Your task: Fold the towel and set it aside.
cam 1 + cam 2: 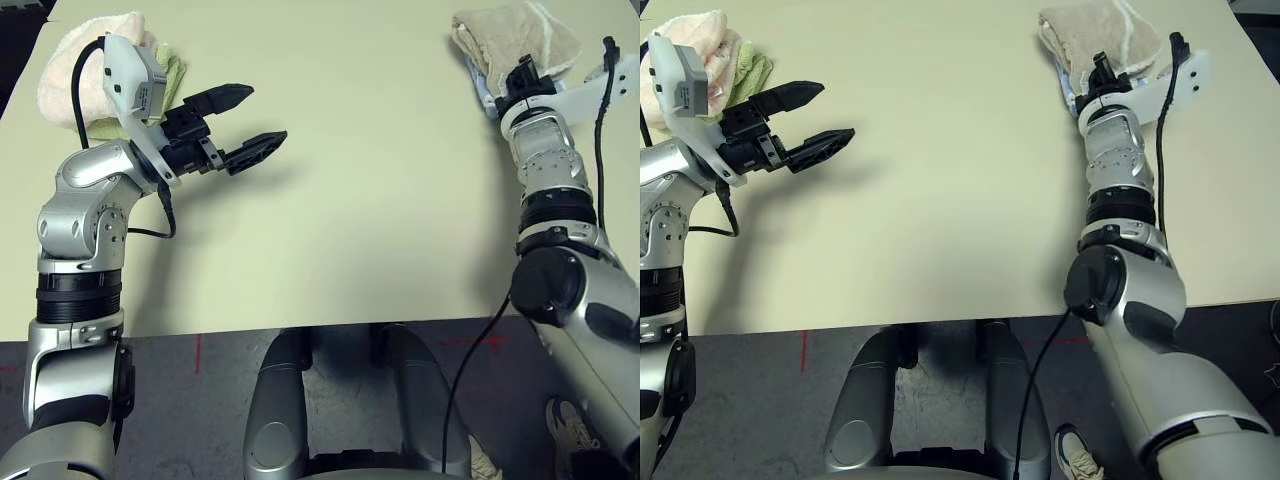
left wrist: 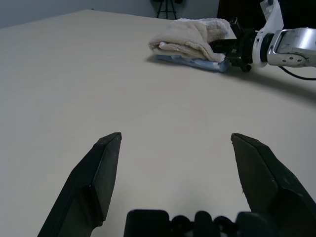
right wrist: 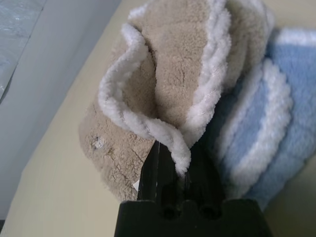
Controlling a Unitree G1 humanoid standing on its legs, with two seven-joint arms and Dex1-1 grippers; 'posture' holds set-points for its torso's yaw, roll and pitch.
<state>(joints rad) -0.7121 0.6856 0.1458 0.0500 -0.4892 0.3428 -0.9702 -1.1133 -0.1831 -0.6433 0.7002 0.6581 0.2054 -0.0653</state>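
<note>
The task seemed to be at setting aside: the folded beige towel [image 3: 180, 64] lay on the blue towel [image 3: 284, 113] at the desk's [image 1: 350, 230] right side. The right tool [image 3: 180, 163] was clenched on its white edge; next, it needed to release. The left tool [image 1: 268, 119] was spread, well apart.

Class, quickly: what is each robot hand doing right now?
Left hand: open, empty, above the table.
Right hand: closed on the beige towel's white edging.
</note>
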